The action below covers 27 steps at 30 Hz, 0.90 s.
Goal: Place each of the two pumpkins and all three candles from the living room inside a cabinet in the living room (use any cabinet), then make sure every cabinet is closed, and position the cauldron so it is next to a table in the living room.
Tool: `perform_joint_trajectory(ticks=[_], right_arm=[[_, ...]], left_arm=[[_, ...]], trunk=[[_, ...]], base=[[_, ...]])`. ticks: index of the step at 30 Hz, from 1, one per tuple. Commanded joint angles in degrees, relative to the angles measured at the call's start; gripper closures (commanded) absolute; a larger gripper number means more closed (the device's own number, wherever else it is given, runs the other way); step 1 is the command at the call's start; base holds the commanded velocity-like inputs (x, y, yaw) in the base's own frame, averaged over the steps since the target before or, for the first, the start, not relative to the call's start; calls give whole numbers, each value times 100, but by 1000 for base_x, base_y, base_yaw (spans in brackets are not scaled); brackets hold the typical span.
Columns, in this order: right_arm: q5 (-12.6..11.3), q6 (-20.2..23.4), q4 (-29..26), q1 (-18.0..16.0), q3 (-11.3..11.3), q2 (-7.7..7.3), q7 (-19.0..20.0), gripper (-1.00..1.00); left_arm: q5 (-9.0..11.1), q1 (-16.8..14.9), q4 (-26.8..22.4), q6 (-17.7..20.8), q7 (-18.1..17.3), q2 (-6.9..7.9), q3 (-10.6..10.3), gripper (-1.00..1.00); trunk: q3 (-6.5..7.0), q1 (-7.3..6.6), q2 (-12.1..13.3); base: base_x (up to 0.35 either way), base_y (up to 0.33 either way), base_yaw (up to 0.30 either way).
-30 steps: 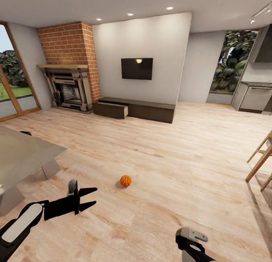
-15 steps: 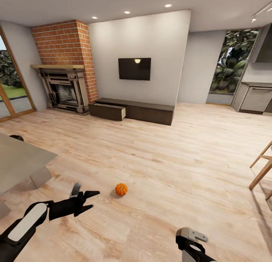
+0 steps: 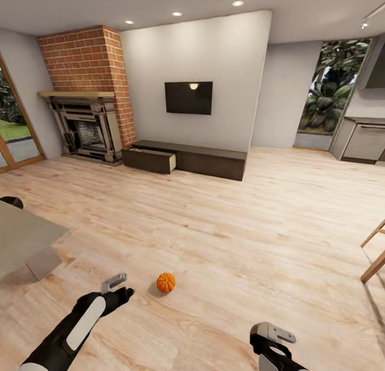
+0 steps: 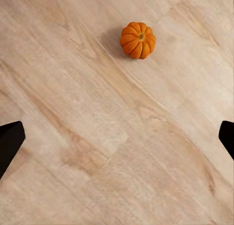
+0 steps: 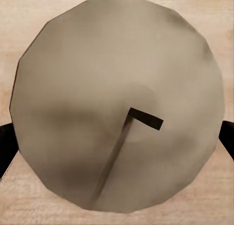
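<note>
At the far left of the head view, the grey table [image 3: 21, 237] has slid further toward the frame's edge than 1 second ago and the fireplace [image 3: 88, 133] has shifted left too, so the camera has moved, not the furniture. Lower left, the left gripper [image 3: 120, 292] has swung from lying sideways with 2 black fingers spread to pointing down at the floor [image 3: 240, 242], closer to the pumpkin [image 3: 166, 282], which sits on the bare boards just right of it and not yet touched. This reads as the approach to picking up 1 of the 2 pumpkins. In the upper middle, the cabinet [image 3: 206, 159] stands against the wall under the TV [image 3: 187, 97], well apart from the pumpkin, with its left drawer [image 3: 149, 159] pulled open, ready to receive it. The left wrist view adds what the head view hides: the left gripper's fingertips [image 4: 9, 140] sit at opposite edges, jaws wide apart with nothing between them, and the pumpkin lies ahead of them, off-centre. At the lower right of the head view the right gripper [image 3: 270, 336] shows just its wrist; its wrist view shows dark tips at both edges, gripping a round grey-brown candle between them.
</note>
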Motion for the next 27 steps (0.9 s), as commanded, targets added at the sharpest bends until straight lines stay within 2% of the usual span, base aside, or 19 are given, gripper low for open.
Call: perform_joint_trajectory(ticks=[1, 2, 4, 8, 10, 11, 15, 16, 18, 27], right_arm=[[-53, -24, 0, -4, 59, 0, -15, 100], [-53, -25, 0, -4, 59, 9, -18, 100], [-53, -26, 0, -4, 59, 15, -21, 100], [-65, -22, 0, -4, 47, 1, -20, 100], [-69, -20, 0, -4, 43, 0, -17, 100], [-70, -19, 0, -4, 43, 1, -16, 100], [-67, -29, 0, -4, 51, 27, -23, 100], [-64, -34, 0, -4, 54, 32, -23, 100], [-63, -53, 0, -4, 58, 40, -21, 100], [-71, -52, 0, -4, 50, 42, -23, 100]], left_arm=[[-163, -11, 195, -136, 100, -60, -23, -100], [-376, -20, 497, -286, 130, -120, -23, -100], [-510, -28, 820, -538, 146, -158, -23, -100], [-582, -32, 1404, -1090, 124, -184, -24, -100], [-592, -32, 1550, -1183, 104, -205, -30, -100], [-598, -33, 1587, -1210, 99, -246, -37, -100], [-637, -33, 1888, -1415, 92, -563, -82, -100], [-686, -33, 1950, -1517, 91, -627, -111, -100], [-914, -33, 2043, -1700, 91, -737, -196, -100], [-1018, -24, 2200, -1764, 90, -767, -232, -100]], trunk=[[-5, 3, -3], [-5, 3, -3], [-5, 3, -3], [-5, 3, -3], [-5, 3, -3], [-5, 3, -3], [-10, 3, -3], [-15, 3, -3], [-21, 3, -3], [-24, 3, -3]], base=[[337, -80, 0], [337, -80, 0], [337, -80, 0], [337, -80, 0], [337, -80, 0], [337, -80, 0], [335, -108, 0], [323, -151, 0], [314, -173, 0], [299, -193, -18]])
